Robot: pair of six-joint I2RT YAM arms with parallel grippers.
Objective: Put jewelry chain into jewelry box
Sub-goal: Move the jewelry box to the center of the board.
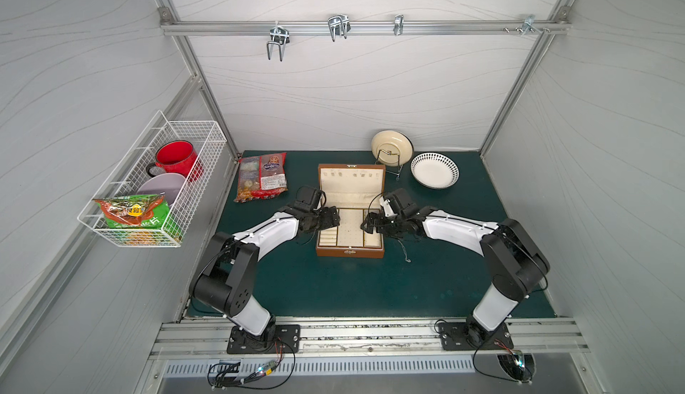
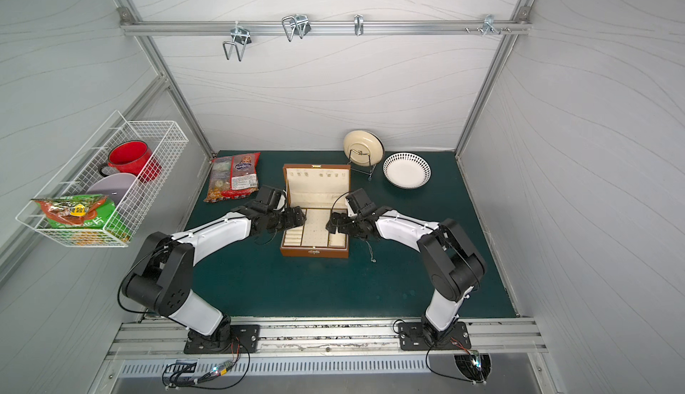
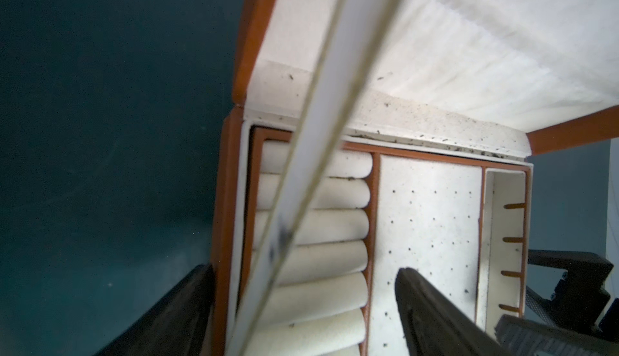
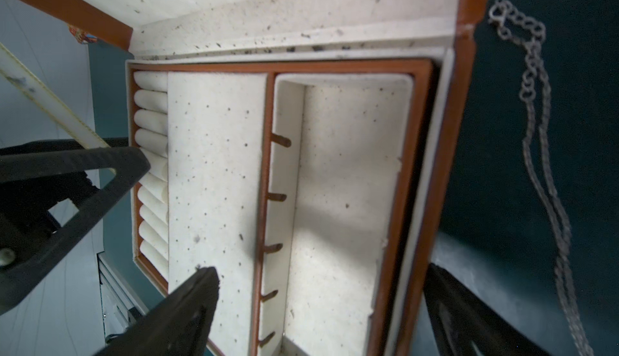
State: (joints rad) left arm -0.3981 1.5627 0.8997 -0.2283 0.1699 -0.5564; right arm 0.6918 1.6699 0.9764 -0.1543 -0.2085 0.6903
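Observation:
The jewelry box (image 1: 350, 253) (image 2: 314, 253) stands open mid-mat, with its lid upright and its cream tray showing. On the mat just right of the box lies the thin jewelry chain (image 1: 404, 253) (image 2: 371, 253) (image 4: 539, 136), and nothing touches it. My left gripper (image 1: 335, 218) (image 3: 301, 304) hangs open over the tray's left side, one finger outside the brown wall (image 3: 231, 203). My right gripper (image 1: 367, 223) (image 4: 318, 304) hangs open over the right side and straddles the right wall (image 4: 465, 136). Both grippers are empty.
A cream ribbon (image 3: 318, 136) runs from lid to base at the box's left end. A candy bag (image 1: 263, 177) lies back left. A plate on a stand (image 1: 392, 147) and a dotted bowl (image 1: 434, 170) sit back right. A wire basket (image 1: 207, 129) hangs on the left wall.

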